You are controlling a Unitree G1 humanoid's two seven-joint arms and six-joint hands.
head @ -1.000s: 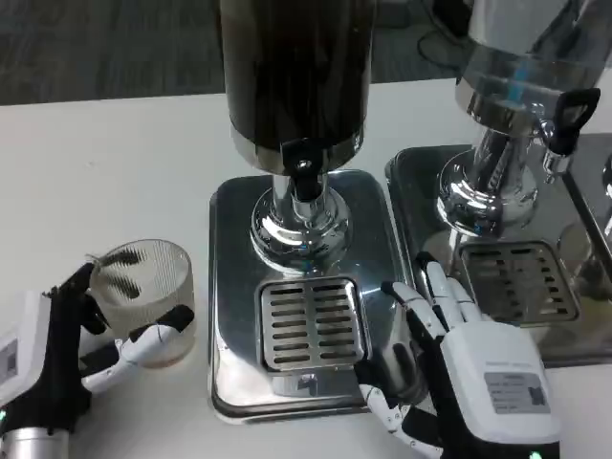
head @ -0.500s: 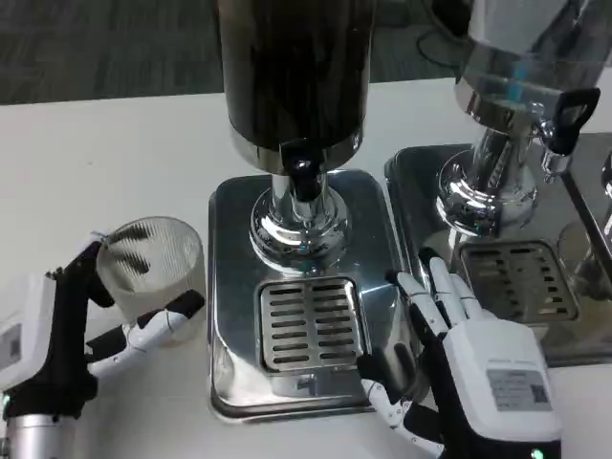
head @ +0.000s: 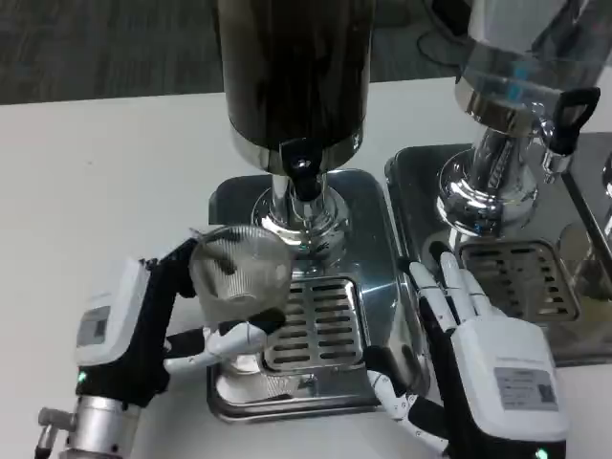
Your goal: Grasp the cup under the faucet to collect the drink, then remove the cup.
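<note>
My left hand (head: 158,320) grips a clear ribbed cup (head: 239,270) and holds it tilted above the left edge of the drip grate (head: 316,323). The cup sits just left of and below the black faucet (head: 304,176) of the dark drink dispenser (head: 293,72). The fingers wrap around the cup's side and underside. My right hand (head: 483,359) hovers with its fingers spread and nothing in it over the right rim of the steel drip tray (head: 373,206).
A second dispenser (head: 521,67) with a black tap handle (head: 572,113) stands on its own steel tray (head: 497,277) at the right. White table (head: 105,182) lies to the left and behind.
My left hand has lifted the cup off the table and carried it right, over the tray's left edge toward the faucet. The right hand has shifted slightly right.
</note>
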